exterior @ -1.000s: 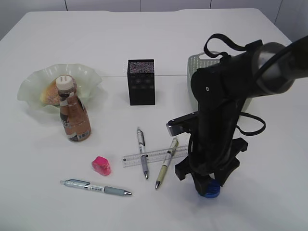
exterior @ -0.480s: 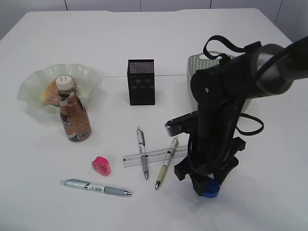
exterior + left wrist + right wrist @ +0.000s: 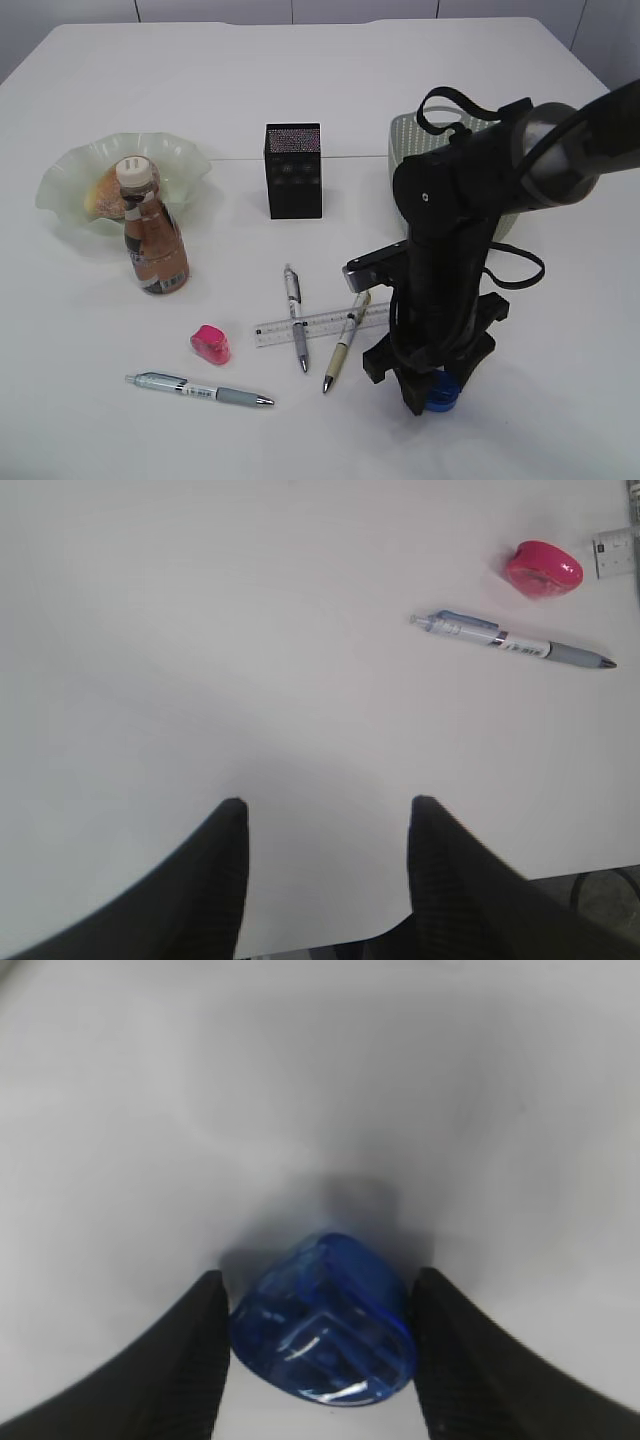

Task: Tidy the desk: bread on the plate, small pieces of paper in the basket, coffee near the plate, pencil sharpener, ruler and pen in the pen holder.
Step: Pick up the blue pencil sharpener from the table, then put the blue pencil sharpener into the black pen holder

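Observation:
My right gripper stands open low over the desk, its fingers close on either side of a blue pencil sharpener that rests on the surface. My left gripper is open and empty above bare desk. A pink pencil sharpener and a grey-blue pen lie at front left. The ruler lies under two pens. The bread is in the plate, the coffee beside it. No paper pieces show.
The black mesh pen holder stands mid-desk. The basket sits behind the right arm, mostly hidden by it. The desk's front edge runs just under the left gripper's fingers.
The right arm has barely moved over the blue sharpener. The sharpener and everything else on the desk stay put.

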`<control>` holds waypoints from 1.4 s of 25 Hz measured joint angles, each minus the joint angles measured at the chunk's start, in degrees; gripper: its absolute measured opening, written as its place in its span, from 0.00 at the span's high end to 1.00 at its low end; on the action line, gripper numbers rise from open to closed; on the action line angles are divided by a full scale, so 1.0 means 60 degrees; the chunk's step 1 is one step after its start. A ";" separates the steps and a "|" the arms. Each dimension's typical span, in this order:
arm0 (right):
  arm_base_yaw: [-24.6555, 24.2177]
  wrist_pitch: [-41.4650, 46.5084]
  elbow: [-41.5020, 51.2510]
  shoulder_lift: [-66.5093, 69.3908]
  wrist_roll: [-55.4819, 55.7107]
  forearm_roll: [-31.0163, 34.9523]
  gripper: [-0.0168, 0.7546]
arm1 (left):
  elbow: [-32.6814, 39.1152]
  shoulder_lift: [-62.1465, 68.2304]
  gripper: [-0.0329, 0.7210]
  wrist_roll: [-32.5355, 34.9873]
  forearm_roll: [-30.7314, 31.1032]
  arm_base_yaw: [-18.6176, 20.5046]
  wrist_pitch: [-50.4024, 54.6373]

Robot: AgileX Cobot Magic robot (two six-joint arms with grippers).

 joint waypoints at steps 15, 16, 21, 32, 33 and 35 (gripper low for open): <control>0.0000 0.0000 -0.0039 0.0000 0.0000 0.0000 0.48 | 0.0000 0.0000 0.45 0.0000 0.0000 0.0000 -0.0020; 0.0000 0.0021 -0.0116 0.0022 -0.0015 0.0000 0.48 | 0.0000 0.0000 0.45 0.0000 0.0000 0.0000 -0.0020; 0.0000 0.0294 -0.0918 0.0080 -0.0015 0.0000 0.48 | 0.0000 0.0000 0.45 0.0000 0.0000 0.0000 -0.0020; 0.0015 0.0053 -0.3677 0.0099 0.0002 0.0036 0.48 | 0.0000 0.0000 0.45 0.0000 0.0000 0.0000 -0.0234; 0.0015 -0.0169 -0.3894 0.0099 0.0002 0.0036 0.48 | 0.0000 0.0000 0.45 0.0000 0.0000 0.0000 -0.0234; 0.0015 -0.0776 -0.4218 0.0099 0.0002 0.0036 0.48 | 0.0000 0.0000 0.45 0.0000 0.0000 0.0000 -0.0234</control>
